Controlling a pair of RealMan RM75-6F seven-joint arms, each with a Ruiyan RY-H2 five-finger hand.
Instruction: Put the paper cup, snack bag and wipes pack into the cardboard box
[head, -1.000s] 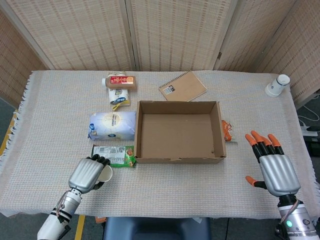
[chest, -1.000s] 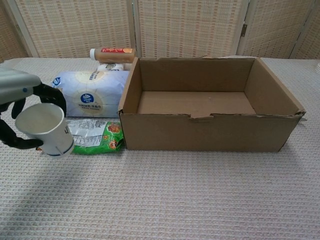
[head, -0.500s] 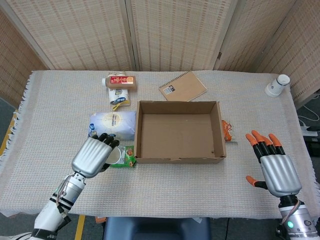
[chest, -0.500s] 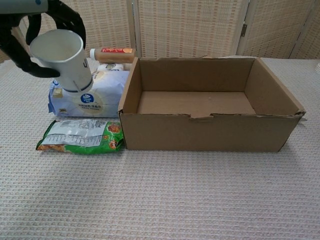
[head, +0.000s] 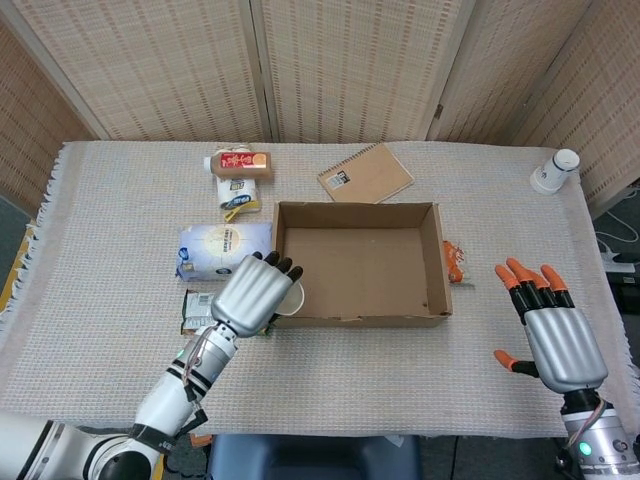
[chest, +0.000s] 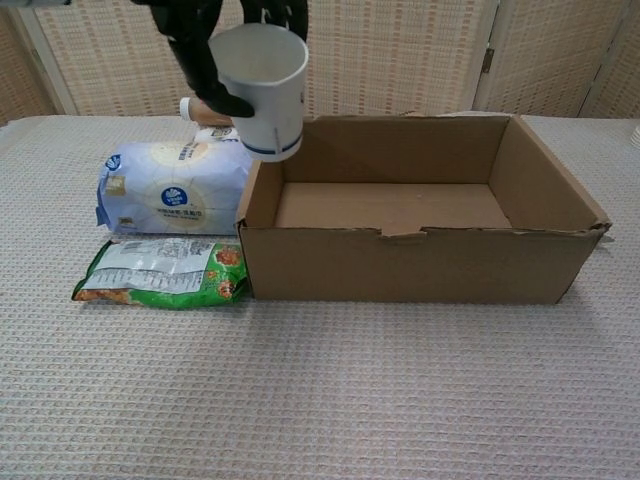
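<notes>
Since a second ago the left hand (head: 258, 296) has carried the white paper cup (chest: 262, 88) up from low beside the green snack bag and across toward the open brown cardboard box (head: 358, 262); it now holds the cup in the air over the box's left wall, near the front-left corner, mouth tipped toward the chest camera, dark fingers (chest: 190, 50) wrapped round the cup's far side. Everything else has stayed put.

Nearest the robot, to the right of the box and well apart from it, the right hand (head: 553, 337) hovers over the woven beige desk (head: 330, 370) with its orange-tipped fingers spread and nothing in it.

Just left of the box's front-left corner lies the green snack bag (chest: 166, 273), flat on the desk, its end close against the box wall. Behind the bag, also left of the box, sits the pale blue-and-white wipes pack (chest: 172, 187), just beside the wall. The box itself looks bare inside.

Against the box's right wall lies a small orange object (head: 454, 261), too small to make out. Beyond the box's far-left corner stands a brown bottle with a red label (head: 239, 162) lying on its side, with a small yellow-and-white item (head: 237, 203) before it. Beyond the far wall lies a brown spiral notebook (head: 366, 173). Far off to the box's right, near the desk's back corner, a white capped bottle stands upright.
</notes>
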